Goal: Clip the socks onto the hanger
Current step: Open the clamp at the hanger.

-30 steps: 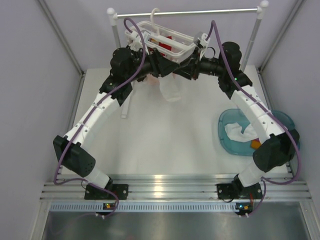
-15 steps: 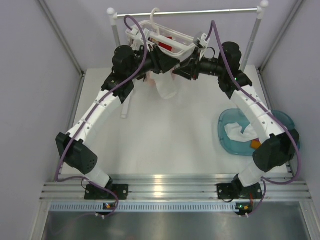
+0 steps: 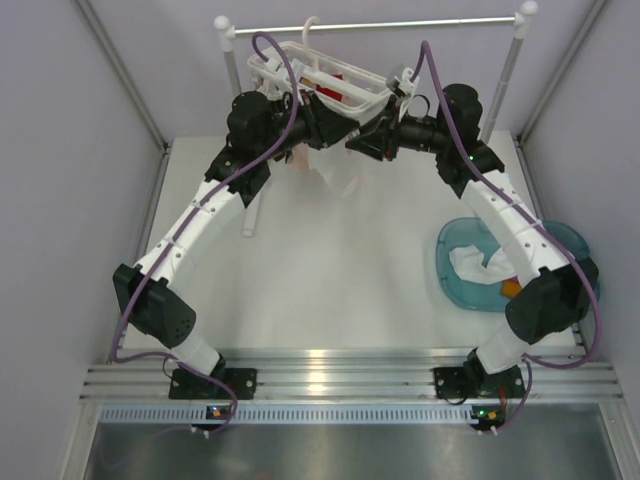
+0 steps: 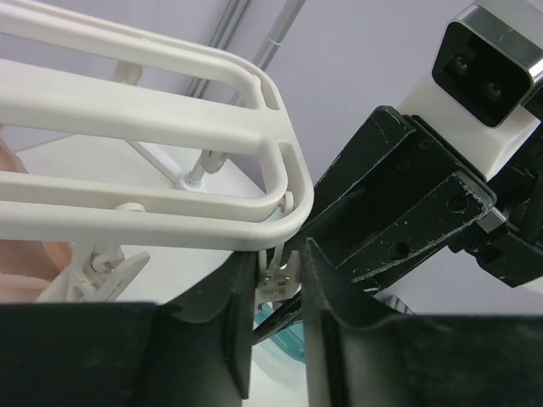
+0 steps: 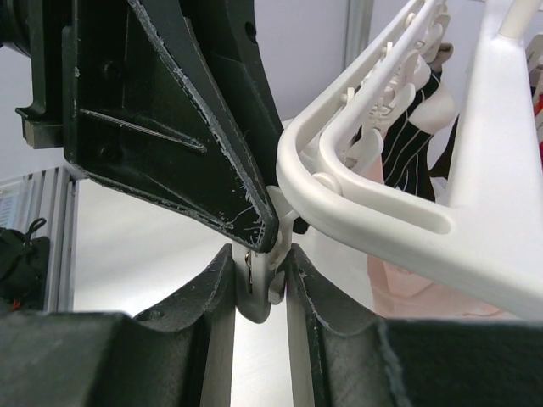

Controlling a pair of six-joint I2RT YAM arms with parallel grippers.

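Viewing from the top camera, locate the hanger [image 3: 300, 62] at the 12 o'clock edge of the table [image 3: 330, 290], hooked on the silver rail [image 3: 400, 22]. Both arms reach toward 12 o'clock and meet just under the frame's 5 o'clock corner.

Right gripper [image 5: 257, 254]: the jaws are closed on a white clip [image 5: 261, 292] that dangles from the rounded corner of the hanger. Both pads press against the clip's sides.

Left gripper [image 4: 276, 250]: its fingers stand one on each side of a clip at that same rounded corner, close to it. Whether they press on the clip cannot be told. In the right wrist view one left finger's tip ends at the top of the clip, touching the frame corner.

Sock positions:
- A hanging white sock [image 3: 338, 172] droops just below the two grippers; what carries it is hidden.
- A pink sock [image 5: 416, 284] hangs under the frame, beside the corner clip.
- A dark striped sock [image 5: 409, 140] hangs farther along the frame.
- A red sock [image 3: 330, 90] shows through the slats.
- A teal tray [image 3: 447, 262] at 3 o'clock holds a loose white sock [image 3: 472, 262] and an orange sock [image 3: 511, 290].
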